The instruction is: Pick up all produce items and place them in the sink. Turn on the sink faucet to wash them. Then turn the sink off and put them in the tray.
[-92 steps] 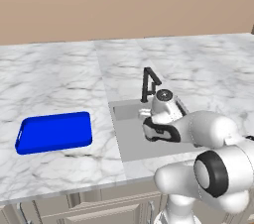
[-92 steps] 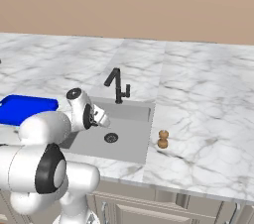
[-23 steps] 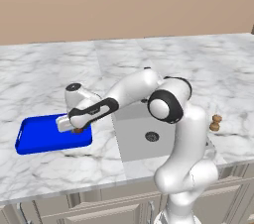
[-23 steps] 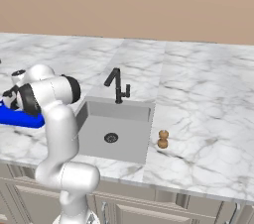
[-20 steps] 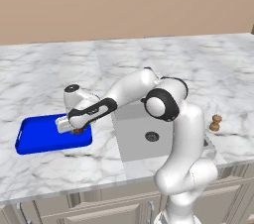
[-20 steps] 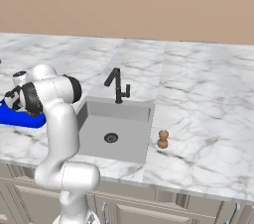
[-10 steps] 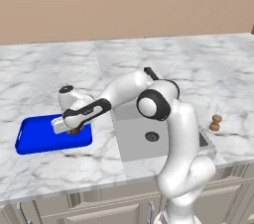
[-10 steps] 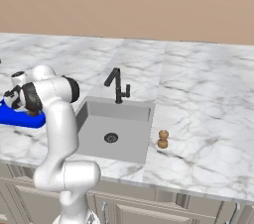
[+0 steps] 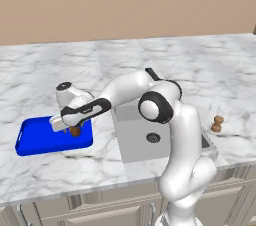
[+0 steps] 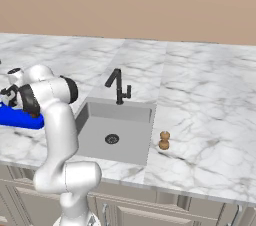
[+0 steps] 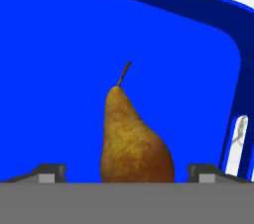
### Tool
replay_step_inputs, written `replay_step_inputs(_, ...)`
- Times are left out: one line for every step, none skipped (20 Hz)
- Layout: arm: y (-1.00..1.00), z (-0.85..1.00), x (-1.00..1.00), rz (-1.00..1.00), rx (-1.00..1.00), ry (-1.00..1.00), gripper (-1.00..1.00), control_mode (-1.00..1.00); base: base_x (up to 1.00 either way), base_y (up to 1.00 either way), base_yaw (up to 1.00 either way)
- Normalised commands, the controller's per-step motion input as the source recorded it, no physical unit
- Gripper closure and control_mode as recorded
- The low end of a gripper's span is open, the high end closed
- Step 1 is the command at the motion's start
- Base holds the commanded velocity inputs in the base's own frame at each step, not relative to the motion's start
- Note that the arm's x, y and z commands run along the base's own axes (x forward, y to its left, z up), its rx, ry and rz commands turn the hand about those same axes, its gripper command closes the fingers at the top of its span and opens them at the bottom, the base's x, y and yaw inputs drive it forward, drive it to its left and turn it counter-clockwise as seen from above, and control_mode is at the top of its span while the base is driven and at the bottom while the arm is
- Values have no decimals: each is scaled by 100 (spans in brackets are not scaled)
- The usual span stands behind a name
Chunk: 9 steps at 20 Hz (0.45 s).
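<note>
A brown pear with a short stem, one of the produce items, rests on the floor of the blue tray. My gripper is open around it, and each fingertip stands a little clear of its sides. From the left base camera the gripper hangs low over the tray with the pear under it. The grey sink with its black sink faucet lies to the right of the tray.
A small brown two-lobed object stands on the marble counter just right of the sink, also seen from the left base camera. My arm reaches across the sink's left edge toward the tray.
The jaws have opened wide and let go of the pear, which now lies in the tray. The hand has shifted slightly left and up over the tray.
</note>
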Motion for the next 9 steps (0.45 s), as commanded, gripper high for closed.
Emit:
replay_step_inputs(0,54,-4,4,0,-5,-100,-100,0,0,0)
replay_step_inputs(0,57,-11,3,0,-4,-100,-100,0,0,0)
replay_step_inputs(0,55,-18,4,0,-5,-100,-100,0,0,0)
replay_step_inputs(0,49,-20,3,0,-5,-100,-100,0,0,0)
replay_step_inputs(0,39,-17,2,0,-3,-100,-100,0,0,0)
replay_step_inputs(0,16,-4,1,0,0,-100,-100,0,0,0)
replay_step_inputs(0,0,-2,0,0,0,-100,-100,0,0,0)
replay_step_inputs(0,0,0,0,0,0,-100,-100,0,0,0)
replay_step_inputs(0,0,0,0,0,0,-100,-100,0,0,0)
